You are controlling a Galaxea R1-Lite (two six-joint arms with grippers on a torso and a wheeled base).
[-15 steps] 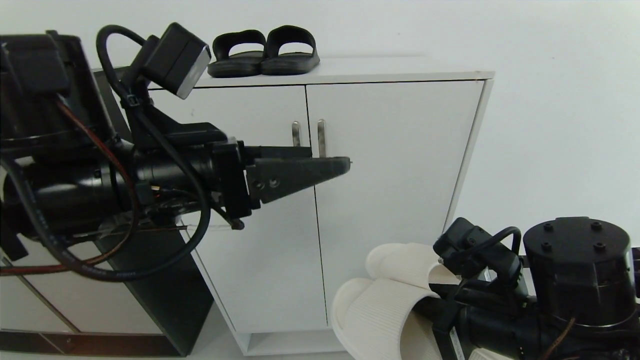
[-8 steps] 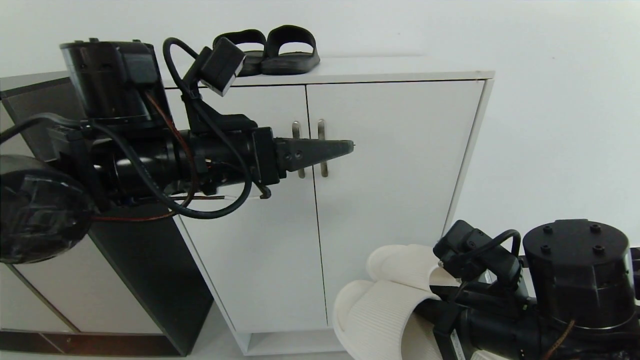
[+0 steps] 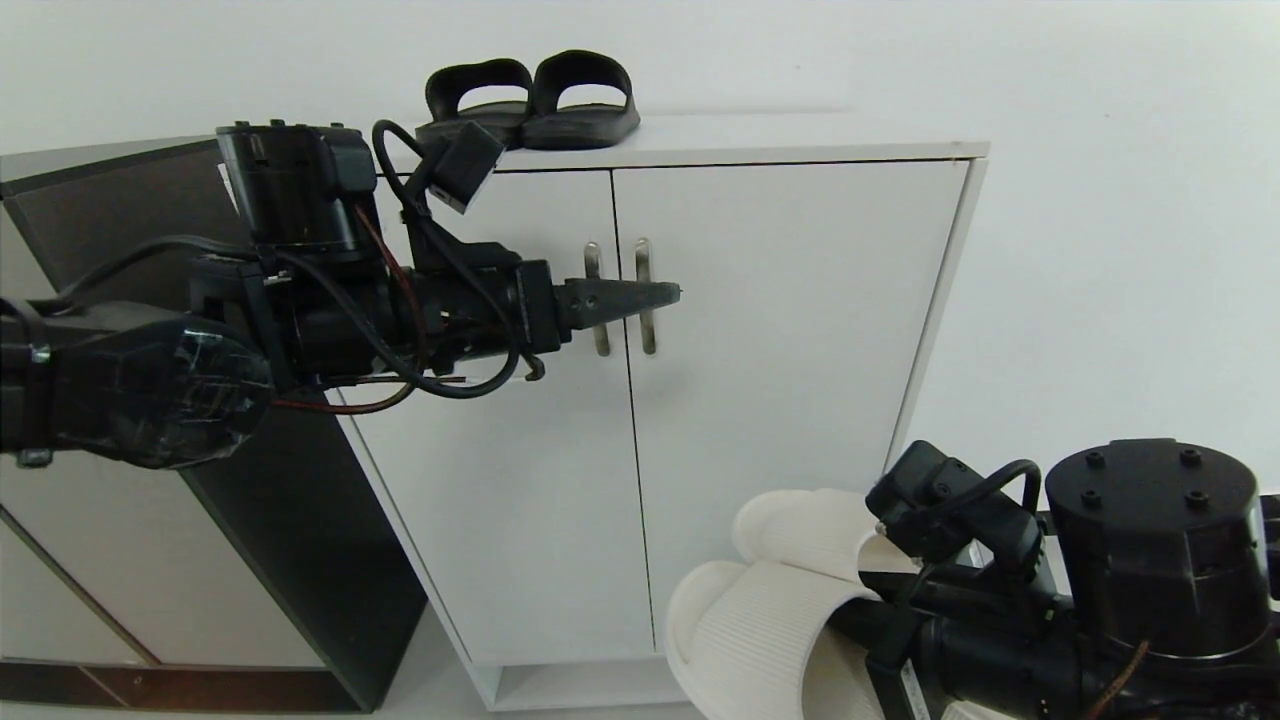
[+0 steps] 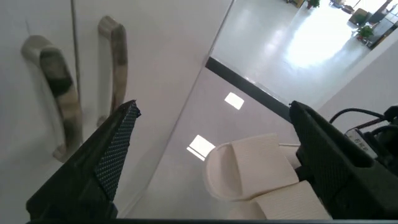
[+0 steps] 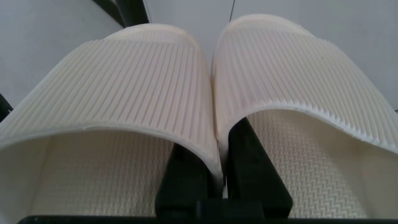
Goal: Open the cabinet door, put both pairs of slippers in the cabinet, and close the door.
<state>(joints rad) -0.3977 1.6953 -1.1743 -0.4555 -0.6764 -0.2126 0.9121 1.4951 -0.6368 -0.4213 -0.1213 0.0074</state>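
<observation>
White slippers [image 3: 770, 610]: pair side by side, low in front of the right door [image 3: 790, 400], long axis about level, toes toward the cabinet [image 3: 800, 152] base. Right gripper [image 5: 221, 171] comes in from the heel end, one finger inside each slipper, clamped on the two adjoining inner walls.

Black slippers [image 3: 530, 100]: pair side by side on the cabinet top, toward its left end, strap openings facing the robot, long axis front to back. Which end is the toe, cannot tell.

Both doors are shut. Two upright metal handles sit close together at the centre seam: the left handle [image 3: 592, 258] and the right handle [image 3: 643, 262].

Left gripper [image 4: 214, 109]: held level at handle height, tip crossing in front of both handles. Fingers spread wide and holding nothing. Handles lie by one finger [image 4: 102, 158], not in the gap; contact, cannot tell.

Dark cabinet [image 3: 300, 520] stands just left of the white one.
</observation>
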